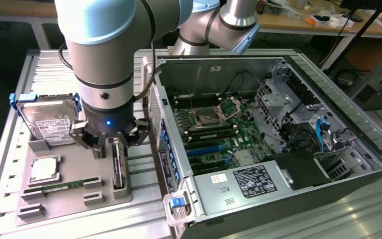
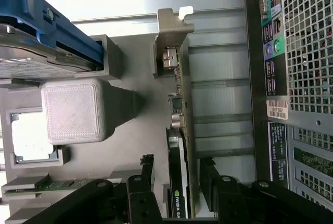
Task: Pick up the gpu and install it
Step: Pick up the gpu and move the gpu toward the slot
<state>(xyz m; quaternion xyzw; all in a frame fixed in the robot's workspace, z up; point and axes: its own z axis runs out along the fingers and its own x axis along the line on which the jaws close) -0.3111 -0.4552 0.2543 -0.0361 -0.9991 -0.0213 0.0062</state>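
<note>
In the exterior view, the robot arm comes down through the upper part of the exterior view's left. Its gripper sits low over a grey tray on a slatted metal table. The jaws are spread wide, one on each side of the upper end of the gpu. The gpu stands on its long edge in a slot at the tray's side nearest the computer case. I cannot tell whether either jaw touches the card. Further to the exterior view's left on the tray are a hard drive with blue handles, a square processor chip and a green memory stick. The open case fills the exterior view's right, its motherboard bare.

In the wrist view, the gripper straddles the gpu, and the black fingers stand just beside the card's two faces. The card's silver bracket is at its far end. The hard drive lies on one side of the card, and the case's rear panel is on the other.
</note>
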